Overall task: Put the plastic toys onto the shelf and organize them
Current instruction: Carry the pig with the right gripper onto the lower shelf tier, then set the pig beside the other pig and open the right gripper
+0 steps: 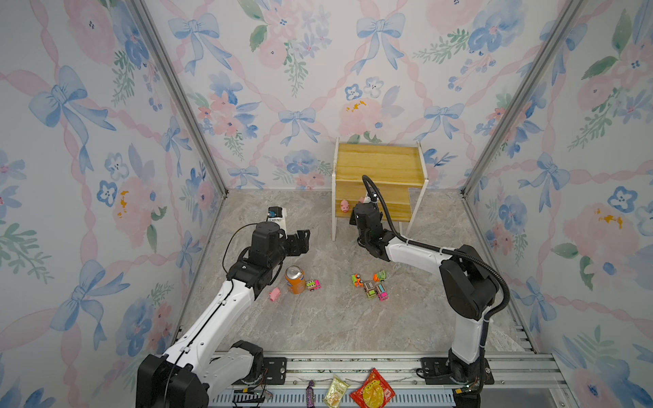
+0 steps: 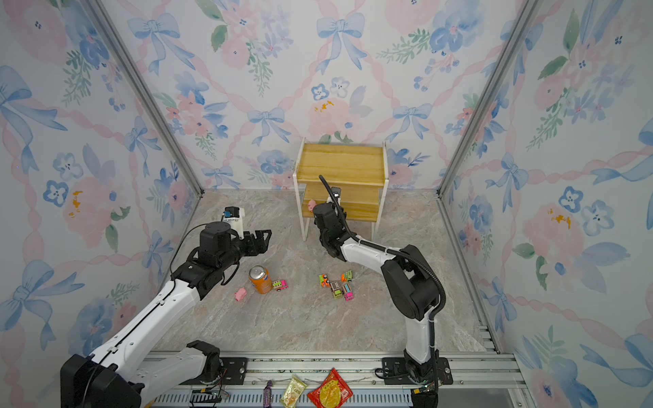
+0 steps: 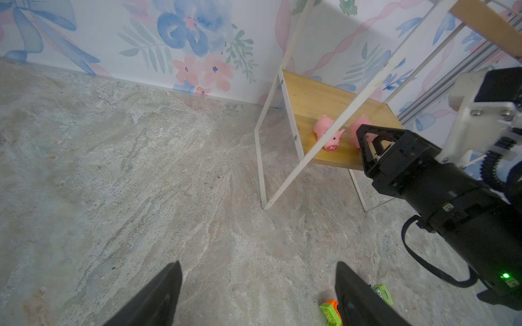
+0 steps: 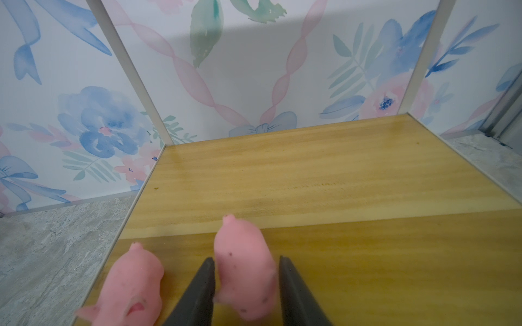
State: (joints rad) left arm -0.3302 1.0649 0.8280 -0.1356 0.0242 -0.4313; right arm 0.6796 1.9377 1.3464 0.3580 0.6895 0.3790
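Top view: orange can (image 1: 294,279) beside toy truck (image 1: 313,284), lettering illegible.

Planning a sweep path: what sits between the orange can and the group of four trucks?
One lone toy truck right beside the can; the rest up to the truck group is bare tabletop, in both top views.

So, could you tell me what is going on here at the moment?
The right gripper is at the shelf's lower board with a pink pig between its fingers, beside a second pig lying there. Whether the jaws grip it or stand just clear is hard to tell. The left gripper hangs open and empty over the table. A third pig, five toy trucks and an orange can are on the table.
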